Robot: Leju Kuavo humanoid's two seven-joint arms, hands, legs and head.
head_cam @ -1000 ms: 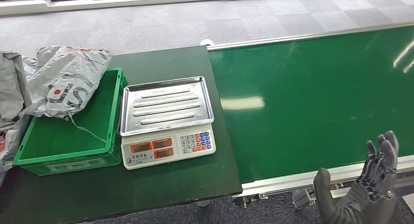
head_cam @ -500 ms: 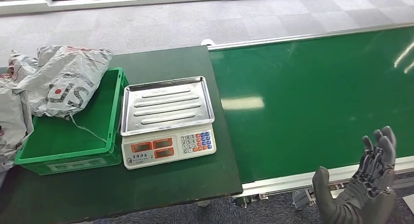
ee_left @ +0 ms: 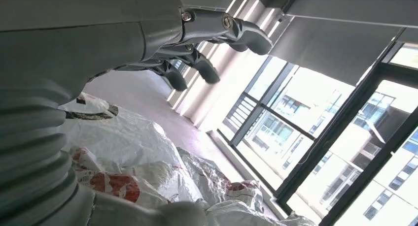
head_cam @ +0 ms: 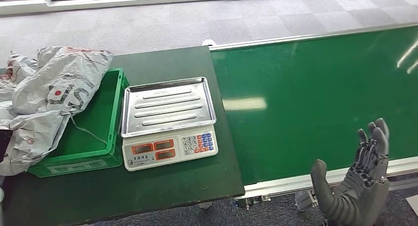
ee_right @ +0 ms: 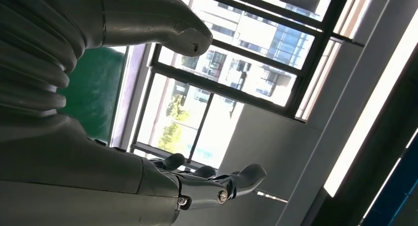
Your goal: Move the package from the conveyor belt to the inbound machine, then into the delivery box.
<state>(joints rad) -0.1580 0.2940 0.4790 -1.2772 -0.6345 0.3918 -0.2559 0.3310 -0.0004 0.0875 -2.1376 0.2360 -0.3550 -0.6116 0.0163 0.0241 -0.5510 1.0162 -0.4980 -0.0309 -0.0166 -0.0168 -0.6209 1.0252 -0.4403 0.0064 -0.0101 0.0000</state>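
Right hand [head_cam: 362,186] raised, palm up, off the near edge of the conveyor belt [head_cam: 315,98], drifted slightly left of where it was 1 s ago; fingers apart, nothing held. Left hand [ee_left: 197,34] over a heap of grey bags, fingers apart in its wrist view, holding nothing. Grey package [head_cam: 34,113] draped across the left rim of the green delivery box [head_cam: 116,95] at the desk's left edge, sagging further over the near-left corner than 1 s ago. Weighing scale [head_cam: 169,121] mid-desk, pan bare. Belt bare of packages: likely waiting for the next arrival.
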